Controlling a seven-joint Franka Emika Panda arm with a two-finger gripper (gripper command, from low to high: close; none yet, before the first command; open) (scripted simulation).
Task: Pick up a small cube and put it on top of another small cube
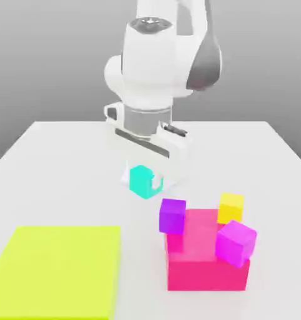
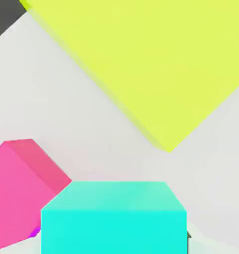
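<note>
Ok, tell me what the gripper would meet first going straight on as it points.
Probably the white tabletop, below the cyan cube in the gripper; the red block looks off to one side, but depth is unclear.

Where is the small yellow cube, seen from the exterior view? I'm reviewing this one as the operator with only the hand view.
Observer: The yellow cube appears at the far right corner of the red block, as the exterior view has it.
Operator: Is anything stacked on it?
Observer: No, its top is bare; the cyan cube is in the gripper, away from it.
Operator: And which cubes flank it?
Observer: The purple cube is to its left in the exterior view, and the magenta cube is just nearer the camera.
</note>
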